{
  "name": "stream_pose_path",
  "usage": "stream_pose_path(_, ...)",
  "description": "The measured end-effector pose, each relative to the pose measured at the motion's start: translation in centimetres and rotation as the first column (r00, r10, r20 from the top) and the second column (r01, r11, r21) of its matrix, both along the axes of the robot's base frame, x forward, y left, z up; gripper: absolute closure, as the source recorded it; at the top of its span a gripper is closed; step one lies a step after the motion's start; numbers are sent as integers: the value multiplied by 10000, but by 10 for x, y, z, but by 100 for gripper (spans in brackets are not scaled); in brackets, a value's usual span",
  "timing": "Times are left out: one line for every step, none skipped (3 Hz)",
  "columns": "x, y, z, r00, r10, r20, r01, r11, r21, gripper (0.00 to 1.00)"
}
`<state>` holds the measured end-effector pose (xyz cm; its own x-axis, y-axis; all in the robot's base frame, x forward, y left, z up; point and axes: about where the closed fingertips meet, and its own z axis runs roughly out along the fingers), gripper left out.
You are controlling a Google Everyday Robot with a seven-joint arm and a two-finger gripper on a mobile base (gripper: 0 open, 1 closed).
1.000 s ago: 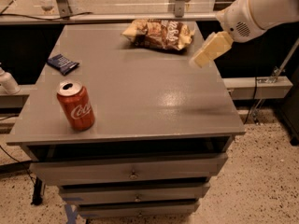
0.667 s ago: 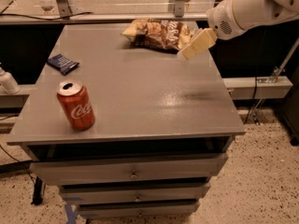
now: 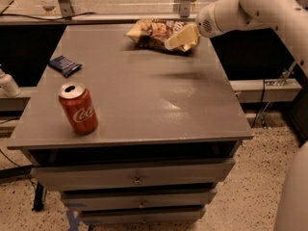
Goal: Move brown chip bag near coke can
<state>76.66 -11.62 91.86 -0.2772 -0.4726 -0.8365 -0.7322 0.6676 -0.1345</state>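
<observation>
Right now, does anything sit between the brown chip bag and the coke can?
Nothing visible does. The end effector is at the brown chip bag, by the far edge; bare tabletop runs from it to the coke can at front left. The dark blue packet lies off that line.

Dimly lit from above, warm in tone; soft glare on worktop (image 3: pixel 144 105) right of centre; smeared shadow beside pale end effector (image 3: pixel 182 36) at far right.
</observation>
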Motion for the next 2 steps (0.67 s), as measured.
stream_pose_path(41, 12, -12, 9988, -479, -125, 488, 9956, 806, 0)
stream_pose_path(72, 20, -24, 9968, -736, -305, 767, 9899, 1195, 0)
